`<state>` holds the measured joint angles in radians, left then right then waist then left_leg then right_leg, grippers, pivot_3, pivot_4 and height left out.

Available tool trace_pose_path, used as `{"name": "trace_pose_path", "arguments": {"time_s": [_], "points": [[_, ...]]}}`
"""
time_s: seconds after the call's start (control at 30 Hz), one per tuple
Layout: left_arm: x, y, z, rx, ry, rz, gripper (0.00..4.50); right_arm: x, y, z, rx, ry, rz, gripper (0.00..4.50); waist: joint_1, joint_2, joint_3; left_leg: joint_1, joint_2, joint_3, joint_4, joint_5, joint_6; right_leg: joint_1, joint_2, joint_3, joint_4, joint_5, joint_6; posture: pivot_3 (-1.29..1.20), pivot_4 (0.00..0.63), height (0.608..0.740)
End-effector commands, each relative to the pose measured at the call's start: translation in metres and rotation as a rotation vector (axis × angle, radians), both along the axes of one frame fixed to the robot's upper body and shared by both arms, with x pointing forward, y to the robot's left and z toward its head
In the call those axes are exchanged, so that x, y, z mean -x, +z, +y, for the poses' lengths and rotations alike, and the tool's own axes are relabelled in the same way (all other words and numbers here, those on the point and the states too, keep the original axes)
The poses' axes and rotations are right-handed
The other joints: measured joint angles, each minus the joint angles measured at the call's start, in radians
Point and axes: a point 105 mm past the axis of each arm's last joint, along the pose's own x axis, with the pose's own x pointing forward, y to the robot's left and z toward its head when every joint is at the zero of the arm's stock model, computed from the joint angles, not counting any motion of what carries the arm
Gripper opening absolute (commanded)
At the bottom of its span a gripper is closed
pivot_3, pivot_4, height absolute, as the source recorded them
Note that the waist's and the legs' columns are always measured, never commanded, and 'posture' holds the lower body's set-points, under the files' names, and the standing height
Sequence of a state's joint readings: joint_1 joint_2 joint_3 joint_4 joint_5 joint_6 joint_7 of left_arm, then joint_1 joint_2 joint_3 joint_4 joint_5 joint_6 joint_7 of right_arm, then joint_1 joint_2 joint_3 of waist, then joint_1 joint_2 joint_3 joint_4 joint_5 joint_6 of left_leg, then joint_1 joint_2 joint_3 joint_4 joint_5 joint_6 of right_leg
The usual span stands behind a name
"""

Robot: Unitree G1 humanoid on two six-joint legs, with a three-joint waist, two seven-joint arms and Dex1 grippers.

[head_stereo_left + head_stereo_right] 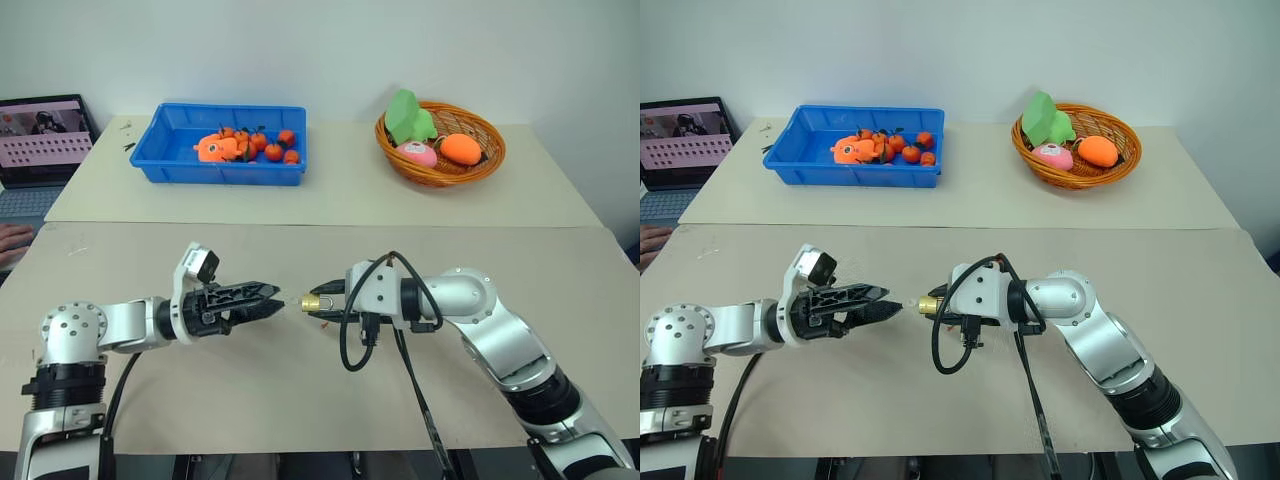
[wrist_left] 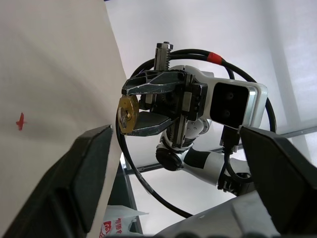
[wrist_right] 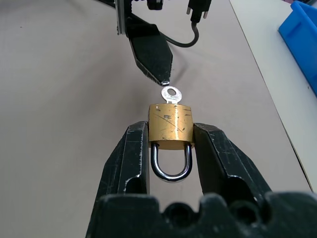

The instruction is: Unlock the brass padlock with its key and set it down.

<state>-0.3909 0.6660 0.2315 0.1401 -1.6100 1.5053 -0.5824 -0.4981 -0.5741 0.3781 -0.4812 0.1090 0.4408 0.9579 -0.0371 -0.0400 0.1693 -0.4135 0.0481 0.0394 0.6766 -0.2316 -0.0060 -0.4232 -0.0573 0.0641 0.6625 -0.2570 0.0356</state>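
The beige surface (image 1: 300, 400) ran wide under both arms, and a second pale tabletop (image 1: 330, 195) butted up behind it against a plain white wall (image 1: 320, 50). Out in the middle, held clear above the surface, the right claw (image 3: 171, 136) had the brass padlock (image 3: 171, 128) pinched by its narrow edges between both black fingers, silver shackle tucked back between them and closed. A small silver key (image 3: 171, 93) stuck out of the lock's far end, pointing at the other arm. And there was the left claw (image 1: 272, 298), level and facing it. In the right wrist view one dark fingertip (image 3: 161, 74) sat right at the key's head, touching or a hair off; I could not tell which. The left wrist view showed its two fingers spread well apart.

Back on the far tabletop, a blue tray (image 1: 170, 165) held small orange and red toy fruits (image 1: 262, 145). A woven basket (image 1: 440, 172) to the right held green, pink and orange soft toys. At the far left edge stood a laptop (image 1: 40, 140) with its screen lit, and a person's hand (image 1: 12, 240) rested beside it.
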Motion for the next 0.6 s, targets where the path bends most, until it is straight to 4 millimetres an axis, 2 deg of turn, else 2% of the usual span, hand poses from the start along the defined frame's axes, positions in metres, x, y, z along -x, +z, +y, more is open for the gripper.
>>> {"name": "trace_pose_path", "arguments": {"time_s": [0.03,0.07,0.6], "points": [[-0.0036,0.0079,-0.0042,0.033,-0.014,-0.029,2.65,0.0045,0.0106,0.0022,-0.020,0.017,-0.048,0.93,0.000,0.000,0.000,0.000,0.000,0.000,0.000,0.000,0.000,0.000,0.000,0.000,0.000,0.000,0.000,0.00,0.150,0.740],[-0.0039,0.0087,-0.0045,0.037,-0.016,-0.029,2.45,0.0045,0.0107,0.0024,-0.021,0.017,-0.048,0.93,0.000,0.000,0.000,0.000,0.000,0.000,0.000,0.000,0.000,0.000,0.000,0.000,0.000,0.000,0.000,0.00,0.150,0.740],[-0.0019,0.0033,-0.0132,0.018,-0.075,-0.001,2.45,0.0064,0.0107,0.0051,-0.018,0.029,-0.053,0.93,0.000,0.000,0.000,0.000,0.000,0.000,0.000,0.000,0.000,0.000,0.000,0.000,0.000,0.000,0.000,0.00,0.150,0.740]]}}
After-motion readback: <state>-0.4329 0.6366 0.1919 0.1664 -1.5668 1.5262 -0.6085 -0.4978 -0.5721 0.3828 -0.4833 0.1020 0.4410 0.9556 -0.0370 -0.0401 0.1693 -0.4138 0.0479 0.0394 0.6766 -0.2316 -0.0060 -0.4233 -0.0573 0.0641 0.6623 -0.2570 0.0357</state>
